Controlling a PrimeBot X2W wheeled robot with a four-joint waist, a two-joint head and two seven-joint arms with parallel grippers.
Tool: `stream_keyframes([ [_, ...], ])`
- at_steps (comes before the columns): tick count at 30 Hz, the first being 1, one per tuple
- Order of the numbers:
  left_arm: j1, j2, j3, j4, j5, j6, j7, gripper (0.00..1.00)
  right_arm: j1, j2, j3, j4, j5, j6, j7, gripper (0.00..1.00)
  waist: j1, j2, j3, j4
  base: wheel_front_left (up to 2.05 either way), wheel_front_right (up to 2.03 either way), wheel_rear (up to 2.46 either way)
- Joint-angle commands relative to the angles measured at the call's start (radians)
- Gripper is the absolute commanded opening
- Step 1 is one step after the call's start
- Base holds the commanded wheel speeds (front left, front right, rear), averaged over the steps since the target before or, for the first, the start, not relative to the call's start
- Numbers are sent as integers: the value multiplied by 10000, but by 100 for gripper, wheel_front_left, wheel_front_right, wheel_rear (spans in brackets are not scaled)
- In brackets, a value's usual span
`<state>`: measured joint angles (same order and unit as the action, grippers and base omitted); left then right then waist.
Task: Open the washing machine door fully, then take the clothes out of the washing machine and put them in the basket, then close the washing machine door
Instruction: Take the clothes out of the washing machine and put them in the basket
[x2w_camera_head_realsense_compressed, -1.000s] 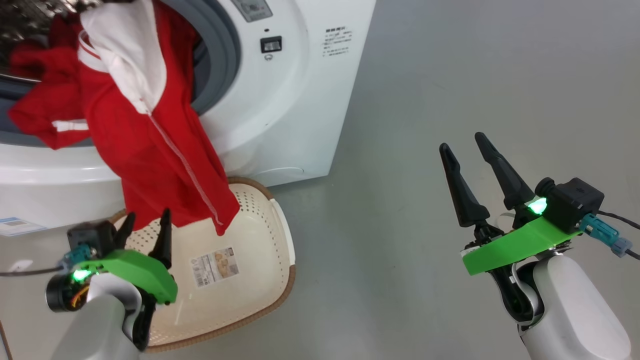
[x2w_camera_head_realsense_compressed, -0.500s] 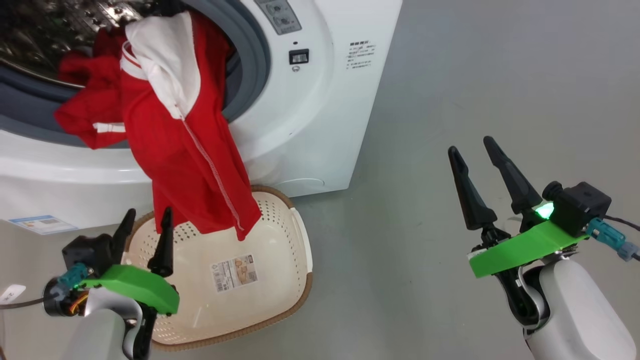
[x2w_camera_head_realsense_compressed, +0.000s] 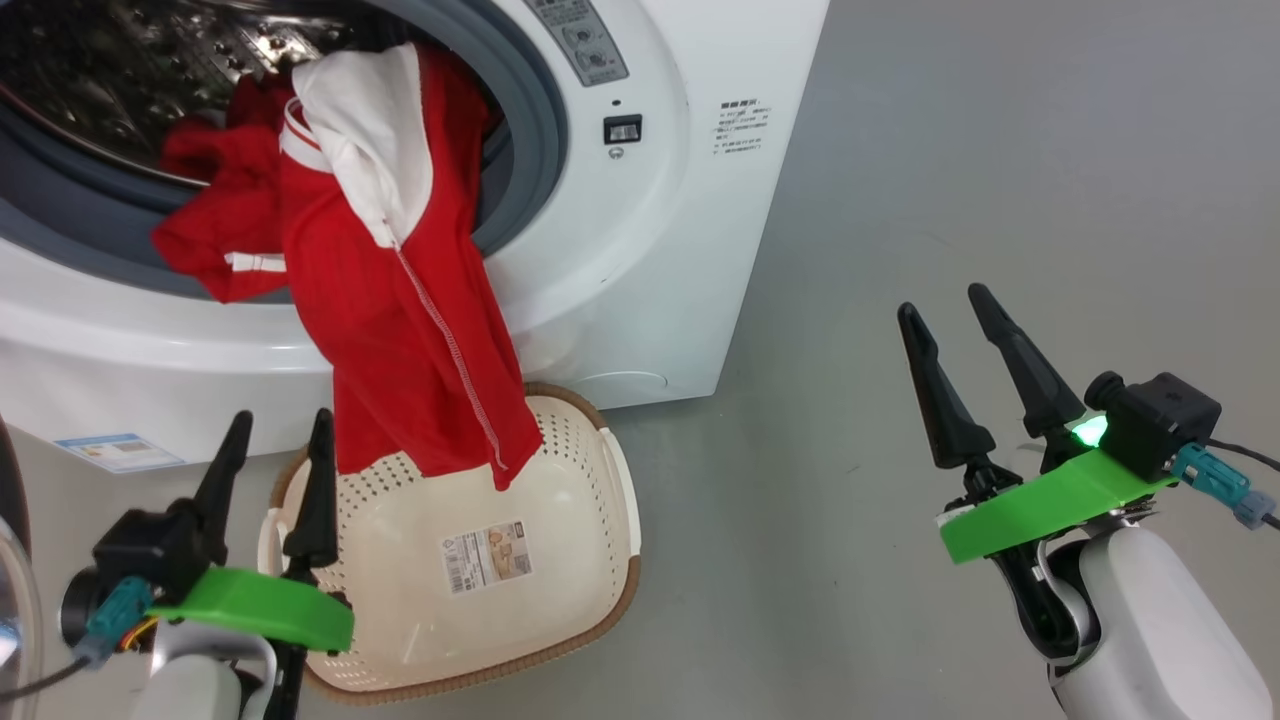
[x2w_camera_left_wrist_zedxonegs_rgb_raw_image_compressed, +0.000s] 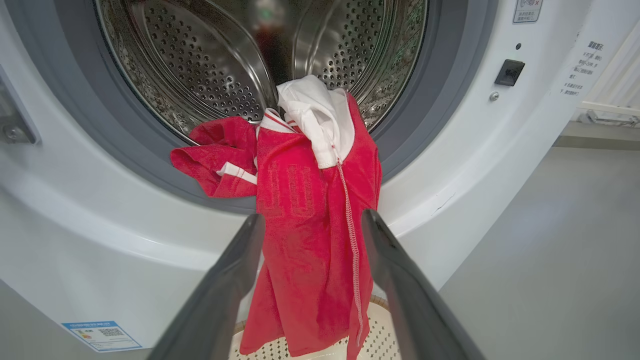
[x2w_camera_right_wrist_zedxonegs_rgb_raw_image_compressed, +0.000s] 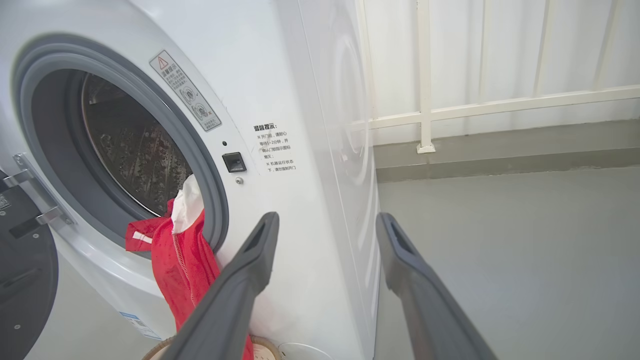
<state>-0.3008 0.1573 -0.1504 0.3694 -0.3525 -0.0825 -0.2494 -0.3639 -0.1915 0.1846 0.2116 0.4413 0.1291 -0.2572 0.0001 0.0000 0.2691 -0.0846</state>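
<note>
The washing machine (x2w_camera_head_realsense_compressed: 640, 250) stands open, its steel drum (x2w_camera_left_wrist_zedxonegs_rgb_raw_image_compressed: 200, 65) in sight. The washing machine door (x2w_camera_right_wrist_zedxonegs_rgb_raw_image_compressed: 22, 285) is swung out to the left, black rim showing. The red clothes (x2w_camera_head_realsense_compressed: 400, 330), with white lining and stripe trim, hang out of the drum over the grey ring. Their lower end dangles into the cream basket (x2w_camera_head_realsense_compressed: 590, 520) on the floor in front. My left gripper (x2w_camera_head_realsense_compressed: 281, 420) is open just left of the hanging hem, holding nothing. In the left wrist view the left gripper (x2w_camera_left_wrist_zedxonegs_rgb_raw_image_compressed: 312, 217) frames the clothes (x2w_camera_left_wrist_zedxonegs_rgb_raw_image_compressed: 305, 200). My right gripper (x2w_camera_head_realsense_compressed: 943, 302) is open over bare floor.
Grey floor (x2w_camera_head_realsense_compressed: 950, 150) stretches to the right of the machine. A white railing (x2w_camera_right_wrist_zedxonegs_rgb_raw_image_compressed: 425, 100) and wall stand behind it. A blue label (x2w_camera_head_realsense_compressed: 120, 452) sits low on the machine's front. A paper label (x2w_camera_head_realsense_compressed: 488, 556) lies on the basket's bottom.
The head camera has moved, so machine, clothes and basket sit further right in the picture. My left gripper has drawn back left of the garment's hem. The clothes hang as before.
</note>
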Motion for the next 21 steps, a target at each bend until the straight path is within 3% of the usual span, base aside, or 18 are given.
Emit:
stream_keyframes([
  [1, 267, 322, 422, -641, 109, 182, -124, 100, 287, -37, 178, -255, 67, 16, -46, 100, -1, 0, -44, 15, 0, 0, 0],
  [13, 1395, 388, 526, -2630, 48, 681, 198, 100, 455, -67, 183, -228, 91, 16, -46, 100, -1, 0, -355, 141, 0, 0, 0],
  [21, 1532, 408, 496, -2993, -57, 776, 391, 100, 433, -117, 206, -286, 102, 16, -46, 100, -1, 0, -273, 167, 0, 0, 0],
])
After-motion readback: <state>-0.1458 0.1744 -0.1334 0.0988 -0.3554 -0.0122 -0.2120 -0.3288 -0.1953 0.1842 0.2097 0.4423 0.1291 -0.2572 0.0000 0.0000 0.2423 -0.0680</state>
